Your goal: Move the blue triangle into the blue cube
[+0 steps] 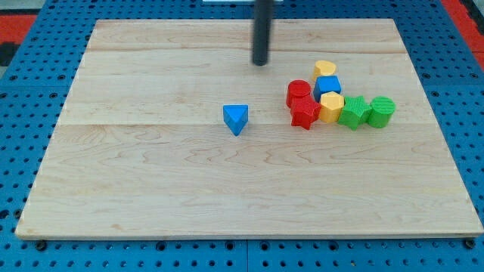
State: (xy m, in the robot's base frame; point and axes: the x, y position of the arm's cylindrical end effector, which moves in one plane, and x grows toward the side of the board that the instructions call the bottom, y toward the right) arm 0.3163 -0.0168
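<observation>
Resting apart, blue triangle [236,119]; blue cube [328,85], seemingly smooth, in a cluster, my tip [261,63] above

Pale wooden desk [151,189] on a blue perforated surface [30,91]

The desk is a light, maple-coloured board made of several planks joined lengthwise, their seams running from the view's left to the view's right, with a faint grain and rounded corners at the view's bottom. It fills most of the frame and narrows toward the view's top. Around it on every side lies the blue surface, dotted with a regular grid of small dark holes. At the view's top corners, red patches [15,19] show beyond the blue, the right one marked with paler stripes. The light is even and soft, throwing only weak shadows and no glare on the wood.
</observation>
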